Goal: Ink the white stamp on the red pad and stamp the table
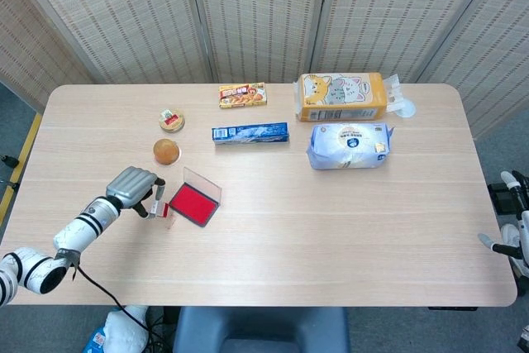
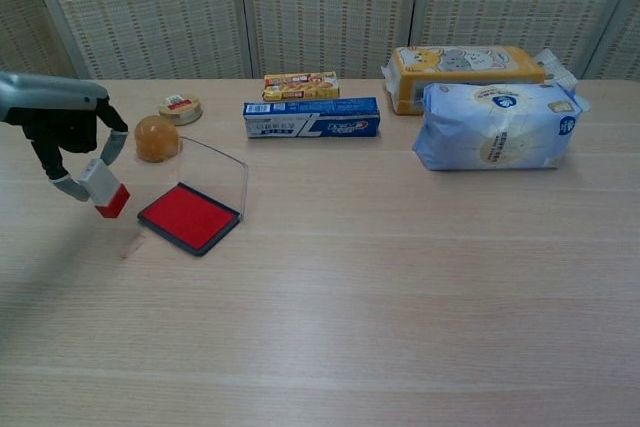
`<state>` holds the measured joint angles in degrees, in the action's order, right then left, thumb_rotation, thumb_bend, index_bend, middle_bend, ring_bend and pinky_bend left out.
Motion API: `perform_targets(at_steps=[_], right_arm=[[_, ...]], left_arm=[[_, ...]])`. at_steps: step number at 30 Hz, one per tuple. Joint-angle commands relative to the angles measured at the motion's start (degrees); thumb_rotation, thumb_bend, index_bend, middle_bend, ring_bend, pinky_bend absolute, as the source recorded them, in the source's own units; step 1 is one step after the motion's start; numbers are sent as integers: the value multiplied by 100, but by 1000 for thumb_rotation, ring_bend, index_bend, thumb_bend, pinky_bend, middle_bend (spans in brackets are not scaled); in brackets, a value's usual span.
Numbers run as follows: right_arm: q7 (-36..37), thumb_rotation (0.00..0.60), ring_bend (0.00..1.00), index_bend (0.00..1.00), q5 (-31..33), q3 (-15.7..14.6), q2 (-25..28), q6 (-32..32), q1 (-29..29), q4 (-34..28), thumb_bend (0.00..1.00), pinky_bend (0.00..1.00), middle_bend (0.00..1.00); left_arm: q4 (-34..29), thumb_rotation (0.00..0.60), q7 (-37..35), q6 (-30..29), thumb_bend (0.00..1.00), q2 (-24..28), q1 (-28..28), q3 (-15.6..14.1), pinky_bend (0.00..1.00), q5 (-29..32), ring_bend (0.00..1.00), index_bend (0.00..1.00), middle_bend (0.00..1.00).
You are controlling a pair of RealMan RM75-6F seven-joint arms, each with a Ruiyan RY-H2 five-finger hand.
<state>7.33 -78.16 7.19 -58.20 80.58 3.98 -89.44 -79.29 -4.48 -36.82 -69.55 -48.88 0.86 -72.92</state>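
Note:
My left hand [image 1: 134,188] [image 2: 66,135] grips the white stamp [image 2: 104,188] [image 1: 162,208], whose lower face is red with ink. The stamp hangs tilted just above the table, to the left of the red pad [image 1: 192,203] [image 2: 189,217]. The pad lies open, its clear lid [image 2: 217,174] standing upright at its far edge. Of my right arm only a small part shows at the right edge of the head view, with the fingers of the hand in sight.
An orange round object [image 2: 156,138] and a small round tin [image 2: 180,107] sit behind the pad. Further back lie a blue toothpaste box [image 2: 311,118], a yellow snack box [image 2: 300,85], an orange tissue pack [image 2: 467,64] and a pale blue bag [image 2: 496,124].

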Motion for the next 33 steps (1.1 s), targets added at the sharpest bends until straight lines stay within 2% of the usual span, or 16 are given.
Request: perform_targets(at_steps=[1, 11, 33], right_arm=[[-14, 600, 0, 0, -16, -10, -5, 15, -5, -12, 98, 0, 0], [-41, 600, 0, 0, -116, -29, -36, 114, -18, -18, 98, 0, 0], [-71, 600, 0, 0, -21, 17, -80, 93, 7, 31, 98, 0, 0]], left_arm=[[-59, 600, 90, -93, 306, -14, 96, -13, 946, 80, 956, 733, 1000], [351, 600, 15, -281, 321, -367, 301, -36, 946, -91, 956, 729, 1000], [1585, 600, -691, -129, 321, -1065, 415, -191, 946, -669, 956, 718, 1000]])
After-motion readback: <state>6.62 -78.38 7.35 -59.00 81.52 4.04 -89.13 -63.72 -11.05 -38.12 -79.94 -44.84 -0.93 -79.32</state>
